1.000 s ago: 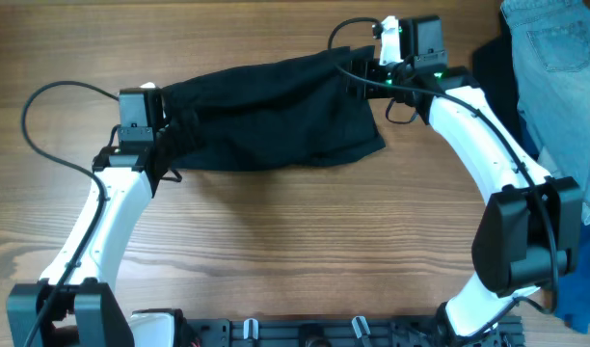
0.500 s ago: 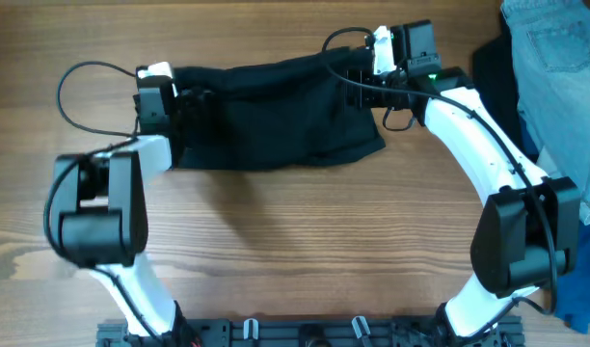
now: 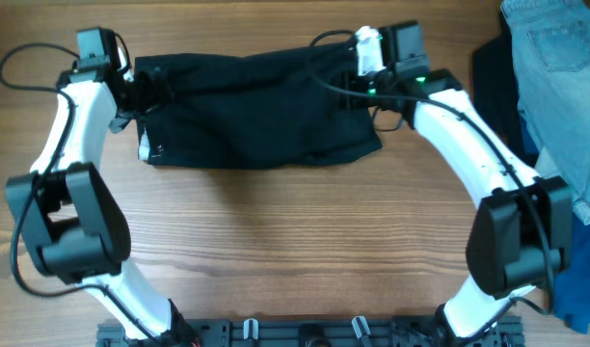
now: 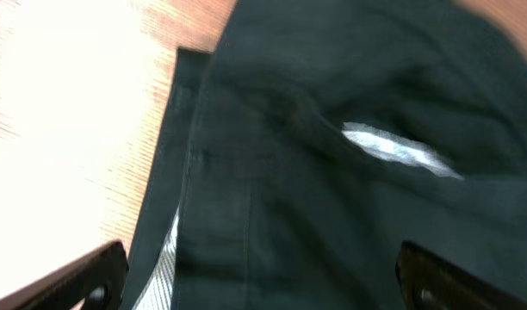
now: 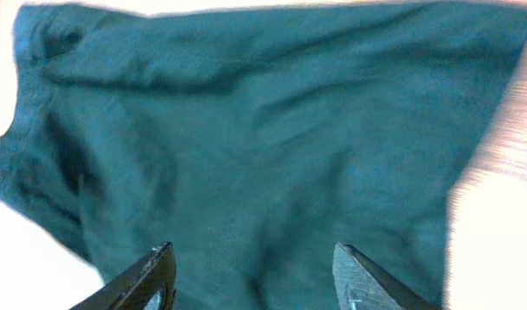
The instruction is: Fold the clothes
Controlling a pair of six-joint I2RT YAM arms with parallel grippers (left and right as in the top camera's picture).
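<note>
The black shorts lie spread along the far middle of the wooden table, with a small white tag at their left edge. My left gripper is over the shorts' left end. In the left wrist view it is open wide, its fingertips apart above the black fabric and a white label. My right gripper is over the shorts' right end. In the right wrist view it is open above the fabric, holding nothing.
Light blue denim jeans lie at the far right on top of a dark garment. A bright blue garment shows at the right edge. Bare wood shows left of the shorts in the left wrist view.
My left arm has moved slightly left and away, still at the left end of the shorts. The shorts now lie flatter and reach further left. My right gripper has shifted slightly left.
</note>
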